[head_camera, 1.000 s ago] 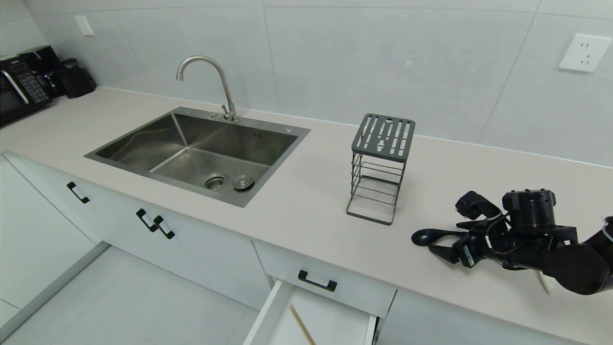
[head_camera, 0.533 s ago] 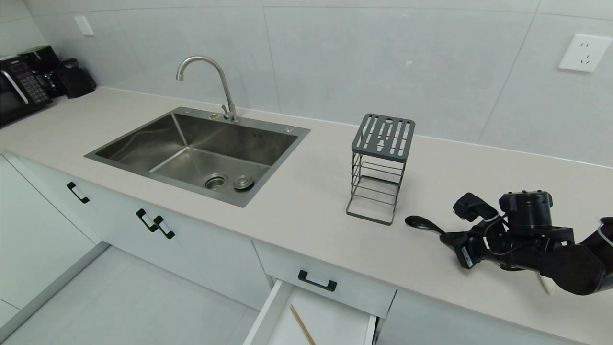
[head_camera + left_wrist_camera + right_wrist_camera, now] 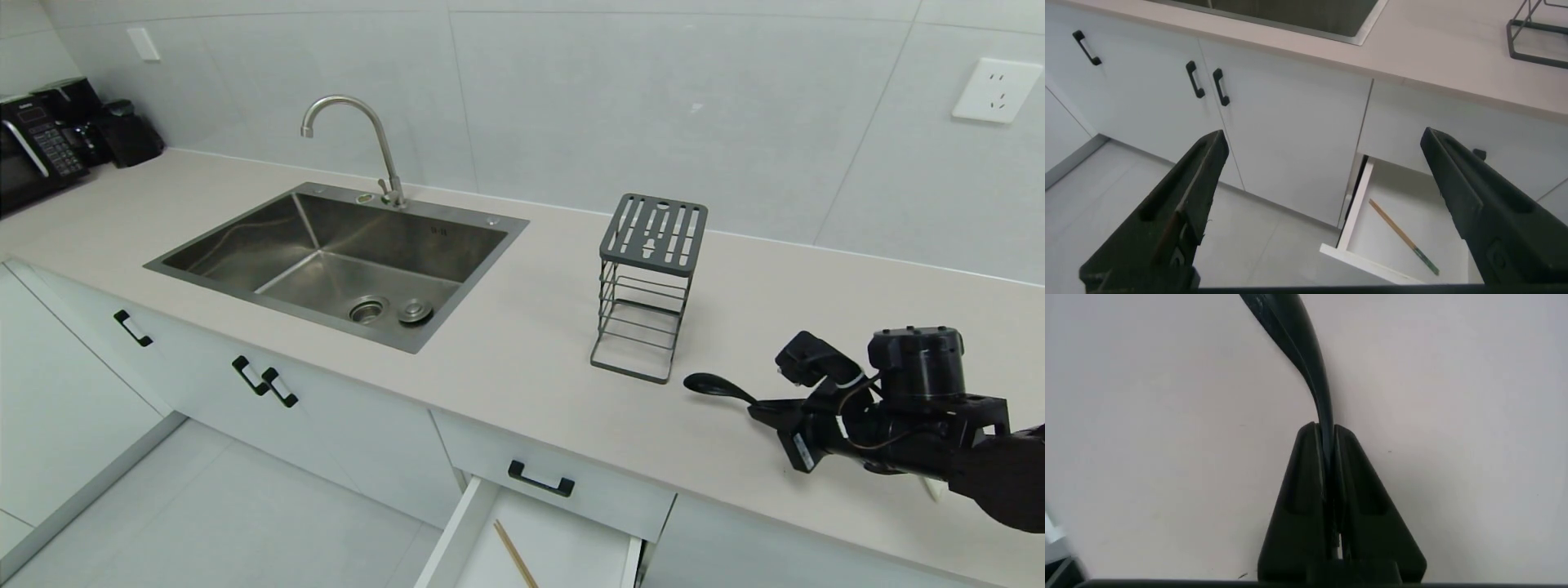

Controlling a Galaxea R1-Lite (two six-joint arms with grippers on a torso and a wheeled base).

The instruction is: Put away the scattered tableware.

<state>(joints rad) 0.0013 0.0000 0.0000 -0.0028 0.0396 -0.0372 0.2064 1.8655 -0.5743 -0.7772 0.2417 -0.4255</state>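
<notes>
- 1 black spoon (image 3: 717, 387) is hanging out over the pale, matte counter (image 3: 522, 359), with its small oval bowl just beside the near right foot of the rack (image 3: 649, 286). I cannot tell whether the bowl is touching the counter.
- The right claw (image 3: 763, 407) is sitting to the right of the rack and pinching the spoon's handle. Its 2 black wedge-shaped fingers are closing narrowly on that thin strip, and the bowl is pointing away from the claw, toward the rack.
- In the right wrist view the handle is showing edge-on, smooth, glossy and gently arched.
- The rack is standing upright on the counter: a dark grey wire frame under a flat, slotted top plate.
- The left claw (image 3: 1323, 139) is spreading wide, its 2 fingers well apart, in front of the white cabinets.
- 1 white drawer (image 3: 482, 531) is standing open below the rack, with 2 thin wooden chopsticks (image 3: 514, 555) lying inside.
- 1 brushed steel sink (image 3: 282, 309) is lying left of the rack.
</notes>
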